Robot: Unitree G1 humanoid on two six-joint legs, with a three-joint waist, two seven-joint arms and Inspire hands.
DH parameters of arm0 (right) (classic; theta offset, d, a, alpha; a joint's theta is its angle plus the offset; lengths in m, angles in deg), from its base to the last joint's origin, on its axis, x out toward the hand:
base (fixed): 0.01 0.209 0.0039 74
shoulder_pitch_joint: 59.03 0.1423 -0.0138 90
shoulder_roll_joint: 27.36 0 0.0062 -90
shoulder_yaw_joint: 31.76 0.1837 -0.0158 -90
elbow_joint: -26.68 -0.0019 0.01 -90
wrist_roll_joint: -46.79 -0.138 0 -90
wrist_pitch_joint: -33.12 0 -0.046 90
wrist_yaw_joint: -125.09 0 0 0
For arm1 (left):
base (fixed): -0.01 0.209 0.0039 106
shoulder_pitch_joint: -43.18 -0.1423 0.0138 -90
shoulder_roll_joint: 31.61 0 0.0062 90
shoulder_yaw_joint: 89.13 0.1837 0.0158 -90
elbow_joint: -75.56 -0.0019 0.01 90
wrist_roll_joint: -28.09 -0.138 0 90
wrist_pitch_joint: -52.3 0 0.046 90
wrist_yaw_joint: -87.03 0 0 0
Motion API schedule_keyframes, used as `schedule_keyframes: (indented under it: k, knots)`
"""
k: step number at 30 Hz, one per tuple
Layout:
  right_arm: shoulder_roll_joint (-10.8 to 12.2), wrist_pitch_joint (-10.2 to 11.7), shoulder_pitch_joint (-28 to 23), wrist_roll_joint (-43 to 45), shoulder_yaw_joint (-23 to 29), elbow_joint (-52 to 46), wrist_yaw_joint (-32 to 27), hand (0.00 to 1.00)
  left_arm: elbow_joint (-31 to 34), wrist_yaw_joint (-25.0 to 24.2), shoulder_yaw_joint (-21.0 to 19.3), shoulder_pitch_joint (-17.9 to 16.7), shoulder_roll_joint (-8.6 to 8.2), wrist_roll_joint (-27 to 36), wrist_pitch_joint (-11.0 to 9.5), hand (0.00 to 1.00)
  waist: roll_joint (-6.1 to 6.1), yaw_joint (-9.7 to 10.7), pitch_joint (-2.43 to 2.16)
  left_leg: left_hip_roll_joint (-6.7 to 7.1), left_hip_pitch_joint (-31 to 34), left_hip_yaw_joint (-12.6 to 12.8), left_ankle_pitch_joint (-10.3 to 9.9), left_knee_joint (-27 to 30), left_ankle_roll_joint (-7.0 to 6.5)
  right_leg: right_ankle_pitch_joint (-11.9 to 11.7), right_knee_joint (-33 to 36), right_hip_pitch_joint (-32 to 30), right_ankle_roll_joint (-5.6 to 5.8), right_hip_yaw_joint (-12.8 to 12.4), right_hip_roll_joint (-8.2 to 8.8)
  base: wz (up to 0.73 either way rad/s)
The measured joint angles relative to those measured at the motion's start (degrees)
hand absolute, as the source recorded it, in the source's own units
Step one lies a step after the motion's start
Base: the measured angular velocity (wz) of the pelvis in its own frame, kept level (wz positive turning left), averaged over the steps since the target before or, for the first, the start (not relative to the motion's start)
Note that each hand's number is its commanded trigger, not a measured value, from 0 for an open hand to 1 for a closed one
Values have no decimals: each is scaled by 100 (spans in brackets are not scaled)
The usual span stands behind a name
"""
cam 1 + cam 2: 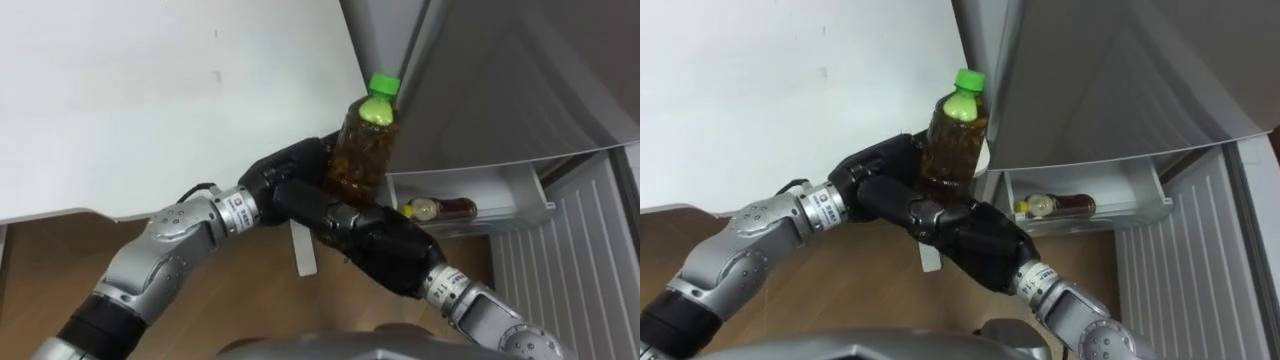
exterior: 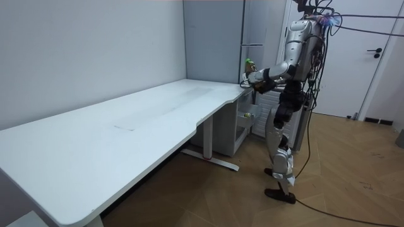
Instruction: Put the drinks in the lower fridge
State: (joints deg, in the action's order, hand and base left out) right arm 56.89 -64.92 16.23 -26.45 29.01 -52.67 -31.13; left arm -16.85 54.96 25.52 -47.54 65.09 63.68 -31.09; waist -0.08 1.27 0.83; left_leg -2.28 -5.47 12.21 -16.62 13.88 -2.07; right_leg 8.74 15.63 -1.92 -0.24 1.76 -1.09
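- The right hand is nearest, its fingers curled round the bottom of the bottle.
- The left hand is opening, letting go of the bottle's side from behind.
- The bottle stands upright between the two hands, green cap up, beside the table and not yet in the fridge.
- Full of dark drink, it is probably fairly heavy, and its smooth plastic may slip or give. A firm hold round the middle, without squeezing, looks best.
- Beyond, the open lower tray holds a second bottle lying flat.
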Motion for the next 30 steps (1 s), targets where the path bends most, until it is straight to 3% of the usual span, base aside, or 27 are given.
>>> schedule_keyframes:
  k: [9,12,15,17,21,23,28,30]
  knots:
    - [45,229,-35,-43,91,0,1,100,501,191,-56,-34,7,-34,-65,0,-45,4,10,2,-46,-21,-1,-5,1,0,-9,56,0,17,0,0]
    - [112,307,-61,-44,166,0,0,100,825,298,-274,-118,-15,-33,-74,0,-71,14,10,-4,-110,-13,-2,-25,1,0,-14,115,0,26,-2,0]
    - [116,332,-200,-41,400,-2,0,100,1395,526,-668,-202,-119,-25,-147,0,-80,-9,4,-2,-125,-58,-2,-30,2,0,-51,169,0,71,6,9]
    - [108,407,-351,-43,531,-3,21,100,1860,819,-983,-271,-131,-16,-374,0,-102,-18,-8,-3,-182,-114,-2,-28,2,0,-91,251,0,119,6,11]
    - [128,497,-658,-32,797,-5,31,100,2532,1307,-1643,-354,-187,-31,-479,0,-188,-132,-42,-5,-343,-121,3,-105,10,1,-118,393,2,155,-1,1]
    - [151,561,-903,-14,1077,-4,23,100,2873,1658,-2195,-359,-201,-69,-785,0,-220,-266,-53,-6,-459,-105,4,-136,12,4,-121,480,7,155,-5,-4]
    - [480,749,-1250,225,1752,-9,24,100,3536,2456,-3418,-478,-447,-449,-1254,0,-226,-536,-60,-1,-584,-104,4,-234,12,6,-119,576,9,222,-2,-1]
    - [531,755,-1373,383,1955,-19,24,100,3660,2771,-3803,-501,-449,-738,-1440,0,-237,-629,-64,-1,-682,-126,4,-265,12,7,-160,685,11,242,-1,6]
